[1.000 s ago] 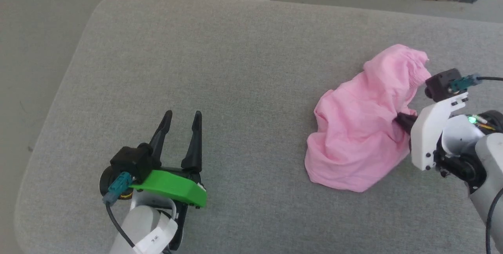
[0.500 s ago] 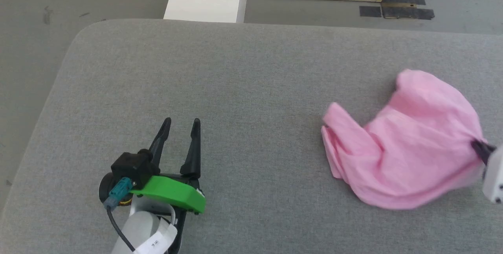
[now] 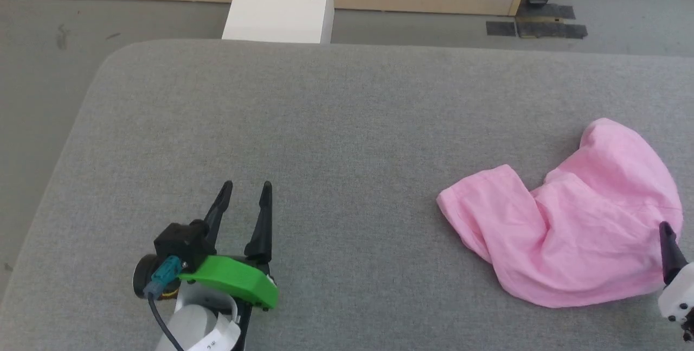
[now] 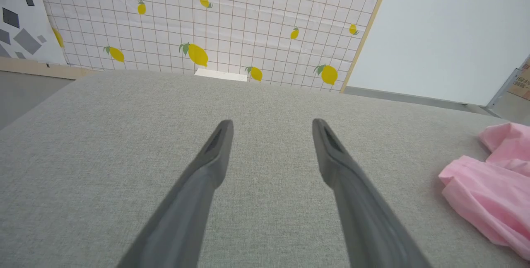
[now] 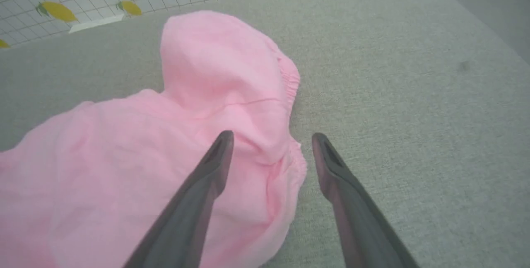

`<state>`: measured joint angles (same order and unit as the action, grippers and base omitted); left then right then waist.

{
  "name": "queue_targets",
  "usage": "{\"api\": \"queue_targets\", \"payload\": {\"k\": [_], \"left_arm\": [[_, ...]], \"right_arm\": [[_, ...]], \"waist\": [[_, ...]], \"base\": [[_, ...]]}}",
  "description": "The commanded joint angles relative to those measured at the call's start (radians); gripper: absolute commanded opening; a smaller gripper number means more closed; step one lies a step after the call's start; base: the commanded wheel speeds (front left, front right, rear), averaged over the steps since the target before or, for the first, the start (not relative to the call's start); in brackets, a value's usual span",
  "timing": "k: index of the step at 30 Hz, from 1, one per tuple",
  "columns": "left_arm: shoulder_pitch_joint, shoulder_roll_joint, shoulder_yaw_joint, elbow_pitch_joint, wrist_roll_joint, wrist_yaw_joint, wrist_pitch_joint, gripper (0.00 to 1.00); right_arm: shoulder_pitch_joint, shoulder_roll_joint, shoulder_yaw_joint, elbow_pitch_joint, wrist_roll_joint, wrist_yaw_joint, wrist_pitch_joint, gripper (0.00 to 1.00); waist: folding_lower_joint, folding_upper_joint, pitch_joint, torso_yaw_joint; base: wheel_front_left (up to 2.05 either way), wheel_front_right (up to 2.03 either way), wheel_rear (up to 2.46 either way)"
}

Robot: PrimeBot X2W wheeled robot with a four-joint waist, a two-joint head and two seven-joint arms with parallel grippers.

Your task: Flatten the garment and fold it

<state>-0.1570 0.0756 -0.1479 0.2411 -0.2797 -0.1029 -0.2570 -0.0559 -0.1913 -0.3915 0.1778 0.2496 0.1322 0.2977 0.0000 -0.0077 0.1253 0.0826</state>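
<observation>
My right tool (image 5: 273, 136) had just let go: clamped on the garment (image 3: 585, 231) a second before, its fingers now stood apart over the gathered waistband (image 5: 291, 80). The thin, wrinkly pink cloth lay bunched at the right of the grey woven table (image 3: 325, 123), unflattened, so I judged it needed a fresh grip. My left tool (image 3: 246, 185) hung spread and empty, well apart.

The garment (image 3: 585, 231): thin pink cloth, matt, softly wrinkled. The surface (image 3: 347, 123): grey woven fabric, matt, fine-grained. My jaws: dark, smooth, matt plastic by look.
</observation>
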Motion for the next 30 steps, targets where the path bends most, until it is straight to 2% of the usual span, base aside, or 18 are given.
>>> {"api": "queue_targets", "payload": {"k": [1, 4, 9, 15, 19, 24, 30], "left_arm": [[0.014, 0.01, -0.001, 0.003, 0.006, 0.005, -0.001, 1.0], [0.025, 0.015, -0.004, 0.002, 0.005, 0.008, 0.007, 1.0], [0.045, 0.024, -0.012, -0.001, 0.005, 0.01, 0.023, 1.0], [0.065, 0.03, -0.025, -0.009, 0.003, 0.013, 0.045, 1.0], [0.054, 0.03, -0.048, -0.015, 0.003, 0.008, 0.065, 1.0], [-0.026, 0.017, -0.137, 0.001, 0.006, -0.011, 0.113, 1.0], [-0.213, -0.006, -0.317, 0.088, -0.014, -0.026, 0.193, 1.0]], "right_arm": [[0.017, 0.018, -0.002, -0.019, -0.022, -0.002, -0.048, 1.0], [0.049, 0.066, 0.019, -0.06, -0.07, -0.002, -0.162, 1.0], [0.111, 0.11, 0.081, -0.112, -0.103, -0.002, -0.254, 1.0], [0.201, 0.135, 0.168, -0.189, -0.128, -0.002, -0.269, 1.0], [0.227, 0.139, 0.19, -0.241, -0.132, -0.002, -0.258, 1.0], [0.238, 0.141, 0.205, -0.287, -0.118, -0.002, -0.245, 1.0], [0.224, 0.141, 0.218, -0.312, -0.109, -0.002, -0.23, 1.0]], "waist": [[0.0, 0.0077, -0.019, -0.005], [0.0, 0.0077, -0.044, -0.011], [0.0, 0.0077, -0.079, -0.018], [0.0, 0.0077, -0.104, -0.034], [0.0, 0.0077, -0.1, -0.051], [0.0, 0.0077, -0.078, -0.063], [0.0, 0.0077, -0.029, -0.09]], "base": [[0.0, 0.0, 0.0], [0.0, 0.0, 0.0], [0.0, 0.0, 0.0], [0.0, 0.0, 0.0], [0.0, 0.0, 0.0], [0.0, 0.0, 0.0], [0.0, 0.0, 0.0]]}}
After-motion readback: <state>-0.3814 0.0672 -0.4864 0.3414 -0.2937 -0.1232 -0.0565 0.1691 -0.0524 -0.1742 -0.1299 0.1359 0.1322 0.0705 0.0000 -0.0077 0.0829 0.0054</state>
